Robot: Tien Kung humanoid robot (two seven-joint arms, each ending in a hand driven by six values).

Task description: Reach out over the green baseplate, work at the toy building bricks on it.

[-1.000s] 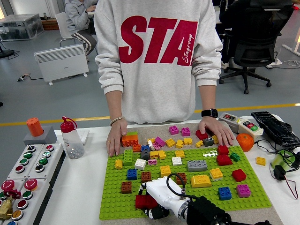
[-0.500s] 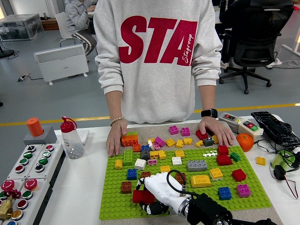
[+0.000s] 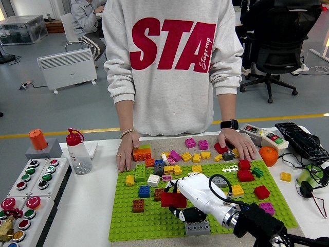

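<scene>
**Red brick lifted and carried toward the middle of the plate**

Since the earlier frames our right robot hand [image 3: 191, 198] has travelled from the near-left part of the green baseplate [image 3: 128, 226] up and rightward toward its centre, and the red brick [image 3: 174, 199] has come along with it. We now hold that brick pinched under our white fingers [image 3: 181, 186], just right of the brown brick [image 3: 138, 206] and the blue brick [image 3: 145, 191]. A grey brick [image 3: 198, 228] shows at the plate's near edge, below our wrist. We judge the pick done and the placing step next: a free patch of studs must be found. At the far side, a person's hands [image 3: 125, 152] rest on the worktop [image 3: 87, 216] at the plate's edge. Our left arm is out of view.
</scene>
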